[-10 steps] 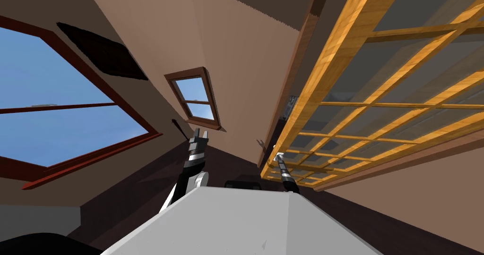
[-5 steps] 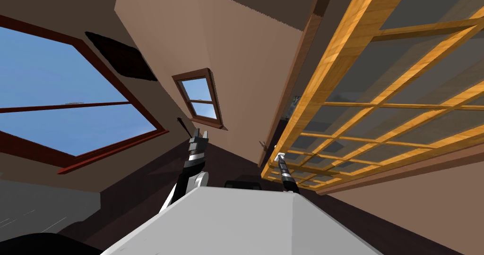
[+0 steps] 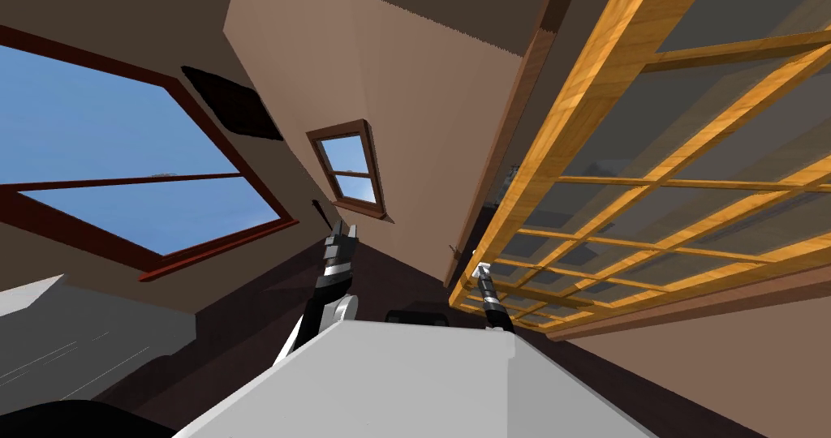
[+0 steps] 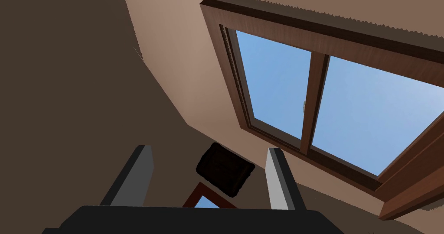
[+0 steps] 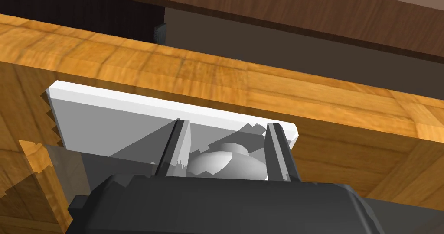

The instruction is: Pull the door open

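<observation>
Gripping door knob (image 5: pixel 225 164) | right hand (image 5: pixel 226 127) clamped | left hand (image 4: pixel 209 149) spread

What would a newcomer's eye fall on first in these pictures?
The golden wooden door with its grid of glass panes spans the right side, and the right gripper is shut on its rounded grey knob at a white plate. A large blue-sky window lies to the left, the open left gripper nearer the middle.
</observation>
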Available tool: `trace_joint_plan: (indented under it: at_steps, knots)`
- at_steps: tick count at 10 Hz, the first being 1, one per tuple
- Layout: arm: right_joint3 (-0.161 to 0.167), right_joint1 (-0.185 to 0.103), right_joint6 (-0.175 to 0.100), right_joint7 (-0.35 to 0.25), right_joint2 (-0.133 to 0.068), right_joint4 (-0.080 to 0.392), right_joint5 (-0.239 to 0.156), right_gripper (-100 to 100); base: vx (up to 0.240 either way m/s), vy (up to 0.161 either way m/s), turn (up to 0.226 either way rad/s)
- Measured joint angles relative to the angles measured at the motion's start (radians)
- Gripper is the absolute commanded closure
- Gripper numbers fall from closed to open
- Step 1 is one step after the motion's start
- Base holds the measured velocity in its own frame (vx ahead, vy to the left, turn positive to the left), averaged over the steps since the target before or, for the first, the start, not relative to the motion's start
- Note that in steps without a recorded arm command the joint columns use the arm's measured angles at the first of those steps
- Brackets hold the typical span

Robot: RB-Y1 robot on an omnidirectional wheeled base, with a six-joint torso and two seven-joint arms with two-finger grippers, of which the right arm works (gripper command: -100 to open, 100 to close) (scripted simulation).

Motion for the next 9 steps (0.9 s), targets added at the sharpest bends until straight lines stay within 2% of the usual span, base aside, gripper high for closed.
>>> trace_joint_plan:
  at_steps: [2,4,5,9]
  knots:
    - [0.003,0.001,0.006,-0.051,-0.001,-0.009,-0.018,100,-0.04,-0.019,0.063]
    - [0.007,-0.004,0.0,-0.099,-0.002,0.0,-0.03,100,-0.03,-0.012,0.066]
    - [0.007,0.002,0.005,-0.124,-0.002,-0.014,-0.039,100,-0.046,-0.031,0.118]
    - [0.013,-0.013,-0.006,-0.224,-0.003,0.006,-0.07,100,-0.034,-0.017,0.065]
